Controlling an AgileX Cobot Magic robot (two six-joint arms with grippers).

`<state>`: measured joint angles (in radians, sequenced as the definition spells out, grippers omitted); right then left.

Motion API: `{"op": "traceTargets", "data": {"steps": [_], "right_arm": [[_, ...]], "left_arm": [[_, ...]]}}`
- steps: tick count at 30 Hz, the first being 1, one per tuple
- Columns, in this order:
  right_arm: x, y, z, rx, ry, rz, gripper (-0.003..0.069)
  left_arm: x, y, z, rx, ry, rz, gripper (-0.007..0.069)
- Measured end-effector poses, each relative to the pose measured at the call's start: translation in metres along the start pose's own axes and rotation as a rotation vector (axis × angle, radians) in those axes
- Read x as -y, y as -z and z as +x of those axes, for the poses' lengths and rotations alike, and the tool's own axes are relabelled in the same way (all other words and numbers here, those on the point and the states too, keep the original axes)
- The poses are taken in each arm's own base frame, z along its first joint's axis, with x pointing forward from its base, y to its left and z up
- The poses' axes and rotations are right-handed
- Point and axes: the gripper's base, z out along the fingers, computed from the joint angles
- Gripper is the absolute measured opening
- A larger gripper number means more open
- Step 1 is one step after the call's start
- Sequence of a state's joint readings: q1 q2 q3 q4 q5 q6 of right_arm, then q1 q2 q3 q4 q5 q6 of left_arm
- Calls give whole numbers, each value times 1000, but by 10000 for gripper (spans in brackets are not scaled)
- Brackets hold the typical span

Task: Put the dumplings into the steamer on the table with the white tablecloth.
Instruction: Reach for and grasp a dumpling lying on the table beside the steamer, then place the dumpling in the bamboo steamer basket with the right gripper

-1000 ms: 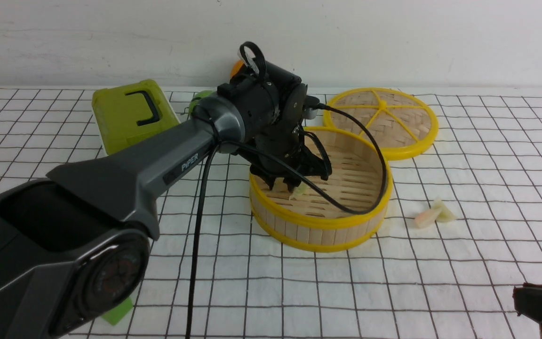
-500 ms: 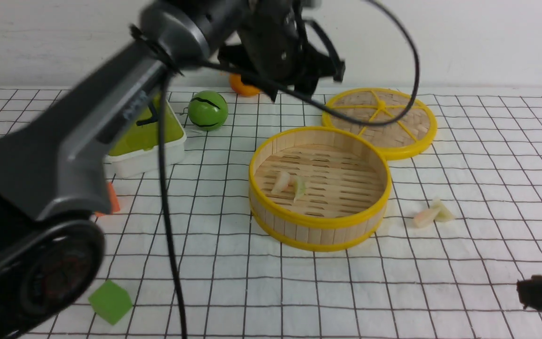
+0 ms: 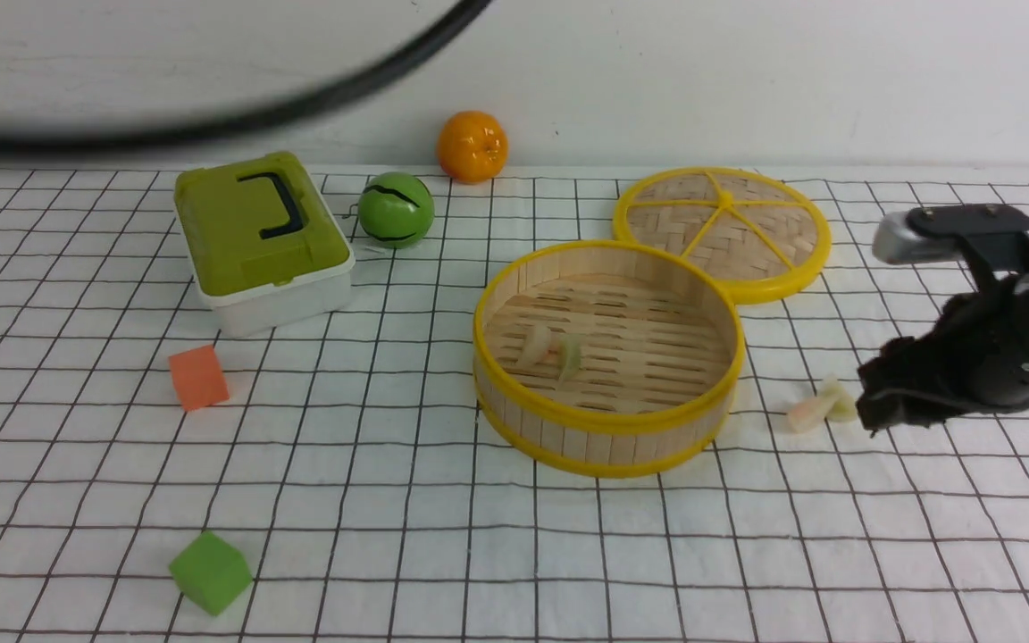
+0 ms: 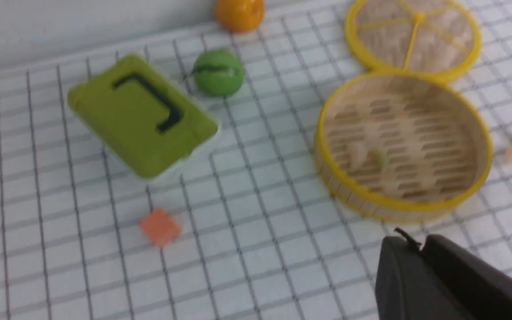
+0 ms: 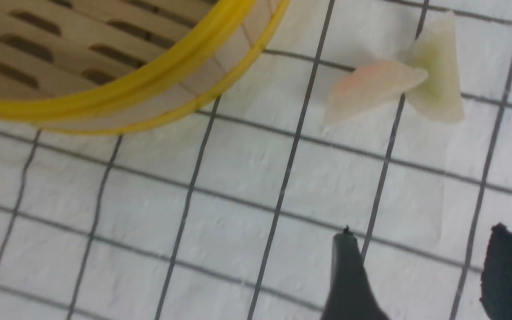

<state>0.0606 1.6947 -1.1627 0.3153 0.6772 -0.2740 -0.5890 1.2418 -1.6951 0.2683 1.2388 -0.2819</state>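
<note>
The white, black-gridded cloth worktop (image 3: 479, 554) is carrying the round yellow-rimmed bamboo steamer (image 3: 604, 446), left of the right hand (image 5: 422, 235), already holding two tiny translucent crescent dumplings (image 3: 534, 344). That hand is hovering released and empty; the pink dumpling (image 5: 371, 86) and green dumpling (image 5: 436, 75) are lying just off its fingertips. The left hand (image 4: 420, 253): cannot tell.

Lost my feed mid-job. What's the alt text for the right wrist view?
The open right gripper is close to two touching dumplings, one pink and one green. They lie on the tablecloth just outside the steamer and its yellow rim.
</note>
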Motion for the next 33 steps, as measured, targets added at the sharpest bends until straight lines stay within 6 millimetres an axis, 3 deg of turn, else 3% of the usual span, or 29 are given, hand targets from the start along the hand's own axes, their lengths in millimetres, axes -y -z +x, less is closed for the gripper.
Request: {"op": "traceTargets", "data": {"steps": [1,3,5,7,8,9,10,14,16,21,25,27,31,33], "right_arm": [[0,-2,-1,-2,0,0,395],[6,-30,-15,-32,-14,2,395],[9,-45,-22,-41,-60,-8,396],[9,-51,-25,-33,-95,-14,396],[7,-62,-27,-19,-142,-18,396],[8,-63,-28,-16,-149,-18,396],[7,-70,-29,3,-184,-16,396],[10,-85,-30,31,-269,-7,380],[10,-87,-29,25,-277,-6,363],[10,-91,-26,-13,-274,-6,174],[10,-88,-24,-43,-239,-4,171],[7,-78,-24,-62,-199,-9,171],[-12,-28,-40,73,-164,-69,171],[-21,-15,-45,126,-156,-100,171]], "left_arm": [[1,-5,3,-17,-1,-3,48],[-13,3,48,-11,37,-38,46],[-21,-2,81,-11,53,-67,46],[-27,-1,98,5,64,-86,46],[-35,-5,129,-16,68,-129,46],[-36,-6,132,-18,68,-133,46],[-41,-13,158,-53,68,-167,46],[-52,-18,209,-86,92,-209,48],[-54,-19,217,-92,100,-213,48],[-56,-29,241,-138,90,-236,50],[-58,-32,244,-143,70,-251,50],[-58,-35,247,-145,56,-258,51],[-55,-43,250,-104,77,-227,55],[-53,-45,250,-79,85,-207,56]]}}
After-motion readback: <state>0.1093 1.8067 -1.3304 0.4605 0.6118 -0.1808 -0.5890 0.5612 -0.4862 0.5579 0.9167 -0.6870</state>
